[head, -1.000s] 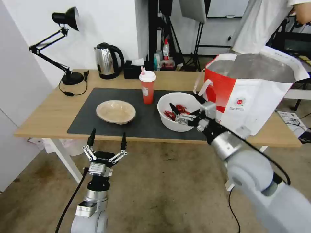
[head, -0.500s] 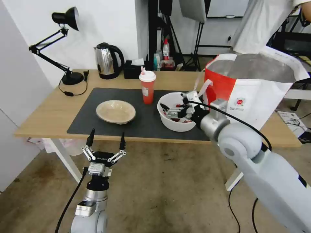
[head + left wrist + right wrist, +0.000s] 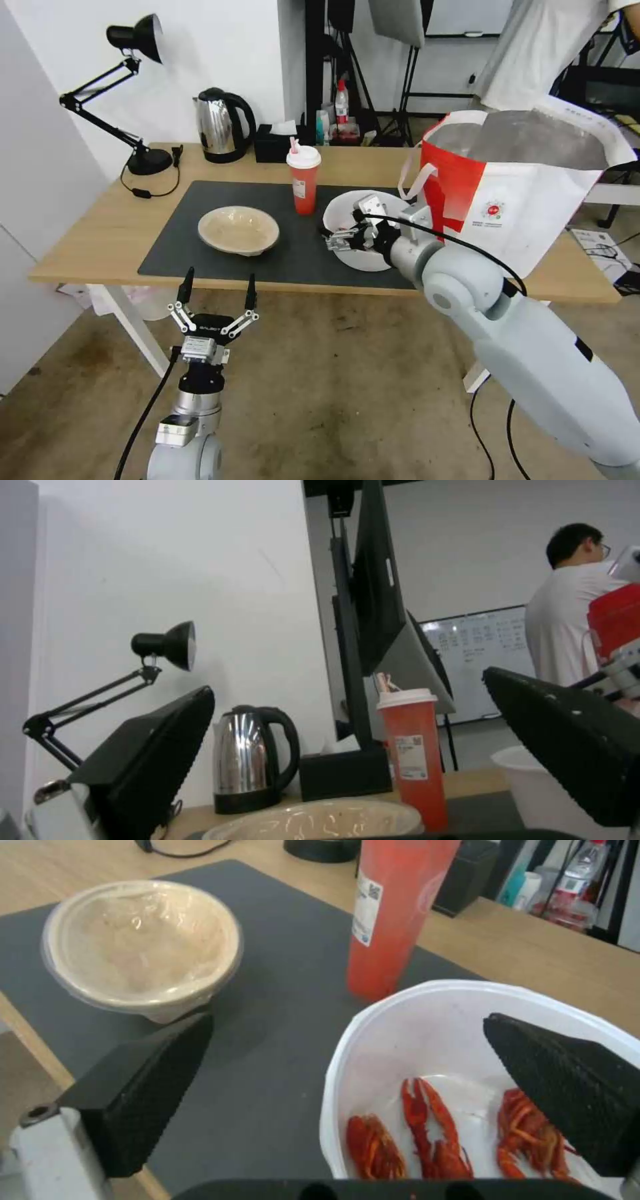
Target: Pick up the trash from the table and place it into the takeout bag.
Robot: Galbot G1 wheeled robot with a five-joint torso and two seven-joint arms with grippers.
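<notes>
A deep white bowl (image 3: 363, 257) with red crayfish shells (image 3: 433, 1135) sits on the dark mat (image 3: 200, 200) of the table (image 3: 100, 233). My right gripper (image 3: 337, 237) is open over the bowl's left rim (image 3: 333, 1080), one finger above the inside and the other above the mat. Just behind the bowl stands the red drink cup (image 3: 304, 180), and the shallow beige bowl (image 3: 238, 230) lies to its left. At the table's right end is the takeout bag (image 3: 527, 200), its mouth open. My left gripper (image 3: 221, 283) is held open in front of the table's front edge.
A steel kettle (image 3: 220, 125), a black tissue box (image 3: 273, 147) and a black desk lamp (image 3: 133, 93) line the back of the table. A person in white stands behind the bag. The bag's loop handle (image 3: 417, 180) hangs close to the white bowl.
My right gripper has swung left across the white bowl, from its right side to its left rim. The left arm has stayed still.
</notes>
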